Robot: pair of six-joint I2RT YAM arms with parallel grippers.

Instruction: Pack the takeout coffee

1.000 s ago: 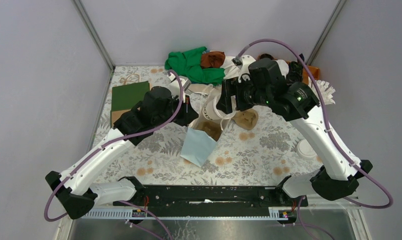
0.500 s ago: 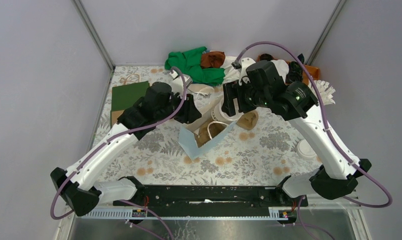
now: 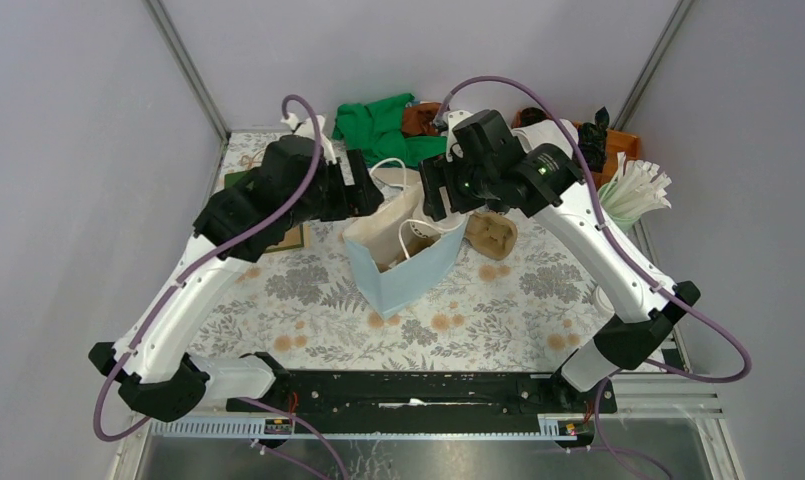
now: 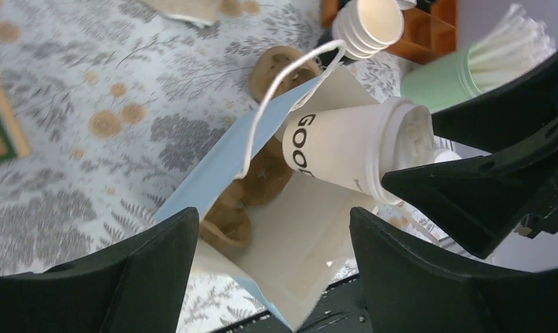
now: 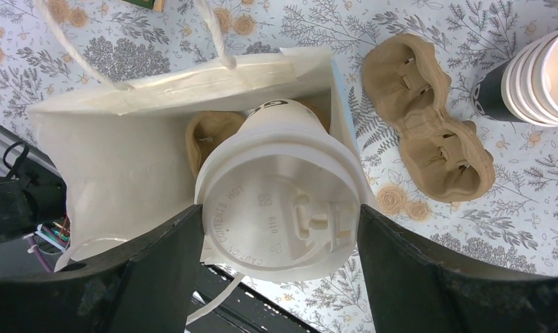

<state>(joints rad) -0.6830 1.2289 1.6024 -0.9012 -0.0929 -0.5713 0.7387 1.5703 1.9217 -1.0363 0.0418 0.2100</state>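
— What do we have between the right gripper's fingers?

— We see the right gripper (image 5: 279, 211) clamped on the lid of the takeout coffee (image 4: 342, 149), one finger against each side of the rim. The cup hangs tilted from it. Its base is lowest and already inside the mouth of the paper bag (image 3: 403, 285) just beneath.

— And in the bag?

— Under the cup's base we make out a brown pulp tray (image 4: 245, 205) at the bottom. Just past the bag, a second pulp tray (image 5: 428, 114) lies on the patterned table (image 3: 498, 300). Farther out is a stack of lidless cups (image 5: 543, 66), then a pale green holder of white straws (image 4: 446, 80).

— Any writing?

— We read black letters "GOO" on the cup's side, and the rest curves out of sight. The lid has raised lettering that we cannot make out.

— How are the arms set?

— The right arm reaches in from its side, wrist bent so the fingers point down into the bag. The left gripper (image 4: 272, 229) sits close on the opposite side, fingers spread wide with the bag's open mouth below them. We see it gripping nothing.
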